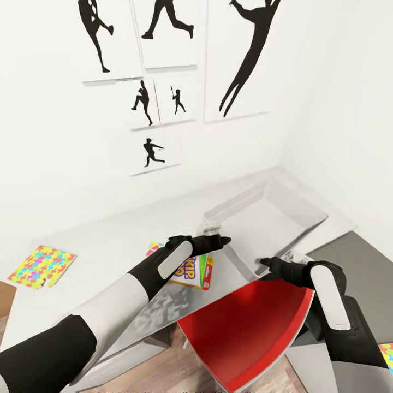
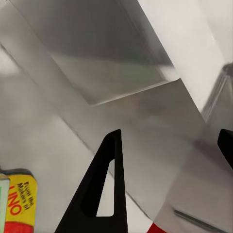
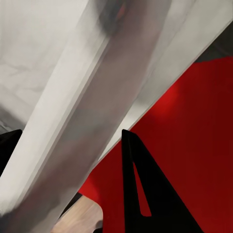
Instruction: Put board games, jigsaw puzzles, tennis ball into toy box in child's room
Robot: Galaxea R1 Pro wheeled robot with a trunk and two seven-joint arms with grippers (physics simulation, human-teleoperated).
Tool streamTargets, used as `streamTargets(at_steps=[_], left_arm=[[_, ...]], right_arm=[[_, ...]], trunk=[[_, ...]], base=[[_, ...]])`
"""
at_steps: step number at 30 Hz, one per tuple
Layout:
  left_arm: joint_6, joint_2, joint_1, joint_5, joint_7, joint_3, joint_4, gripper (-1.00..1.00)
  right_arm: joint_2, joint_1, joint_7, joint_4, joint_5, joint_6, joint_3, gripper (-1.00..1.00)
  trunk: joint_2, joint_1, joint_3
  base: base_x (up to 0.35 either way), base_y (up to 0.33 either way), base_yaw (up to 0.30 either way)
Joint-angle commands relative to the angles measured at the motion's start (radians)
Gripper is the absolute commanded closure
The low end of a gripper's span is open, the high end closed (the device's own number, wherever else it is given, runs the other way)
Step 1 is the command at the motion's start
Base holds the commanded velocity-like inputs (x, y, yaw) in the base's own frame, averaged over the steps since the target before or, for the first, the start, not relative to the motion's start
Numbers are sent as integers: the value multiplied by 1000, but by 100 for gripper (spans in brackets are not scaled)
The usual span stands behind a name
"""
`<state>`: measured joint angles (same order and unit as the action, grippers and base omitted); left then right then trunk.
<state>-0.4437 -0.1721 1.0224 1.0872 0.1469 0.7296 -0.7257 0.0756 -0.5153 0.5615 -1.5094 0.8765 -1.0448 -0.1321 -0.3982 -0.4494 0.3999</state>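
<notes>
Both arms reach forward over the table (image 1: pixel 82 240) in the child's room, toward the toy box (image 1: pixel 273 218), which sits tilted at the far right end of the table near the corner of the white walls.

The left gripper (image 1: pixel 218 240) is at the near left rim of the toy box. In the left wrist view its two black fingers (image 2: pixel 104 189) stand well apart, with the translucent grey wall of the box running between them; whether the pads press on the plastic I cannot tell.

The right gripper (image 1: pixel 267 263) is at the near rim of the box, further right. In the right wrist view one finger (image 3: pixel 145 194) is in full sight and the other only at the edge of the picture, with the sloping grey wall of the box passing between them. The jaws are spread wide; contact with the rim is unclear.

Under the left forearm lies the Skip-Bo game (image 1: pixel 194 273), flat on the tabletop just beside the box's near left corner. A jigsaw puzzle (image 1: pixel 41 266) lies flat near the table's left end, well apart from the box. A corner of a second mosaic piece (image 1: pixel 154 249) peeks out beside the right forearm.

A red-and-white chair (image 1: pixel 245 333) stands below the grippers, in front of the table, its red seat directly under the right gripper. Black baseball-player pictures (image 1: pixel 164 71) hang on the wall.
</notes>
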Motion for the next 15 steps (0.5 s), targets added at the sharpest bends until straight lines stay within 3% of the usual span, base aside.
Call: streamTargets(at_steps=[1, 11, 12, 13, 14, 15], left_arm=[[0, -2, 1, 11, 8, 4, -61, 100], [0, -2, 1, 10, 8, 4, -61, 100], [0, -2, 1, 10, 8, 4, -61, -100], [0, -2, 1, 10, 8, 4, -61, -100], [0, -2, 1, 10, 8, 4, -61, -100], [0, -2, 1, 10, 8, 4, -61, -100]], right_arm=[[0, 0, 9, 26, 33, -2, 19, 100], [0, 0, 9, 26, 33, -2, 20, 100], [0, 0, 9, 26, 33, -2, 20, 100], [0, 0, 9, 26, 33, -2, 20, 100], [0, 0, 9, 26, 33, -2, 19, -100], [0, 0, 9, 26, 33, -2, 19, -100]], trunk=[[-2, -1, 3], [-2, -1, 5], [-2, -1, 5], [-2, -1, 5], [-2, -1, 5], [-2, -1, 5]], base=[[0, 0, 0], [0, 0, 0], [0, 0, 0], [0, 0, 0], [0, 0, 0], [0, 0, 0]])
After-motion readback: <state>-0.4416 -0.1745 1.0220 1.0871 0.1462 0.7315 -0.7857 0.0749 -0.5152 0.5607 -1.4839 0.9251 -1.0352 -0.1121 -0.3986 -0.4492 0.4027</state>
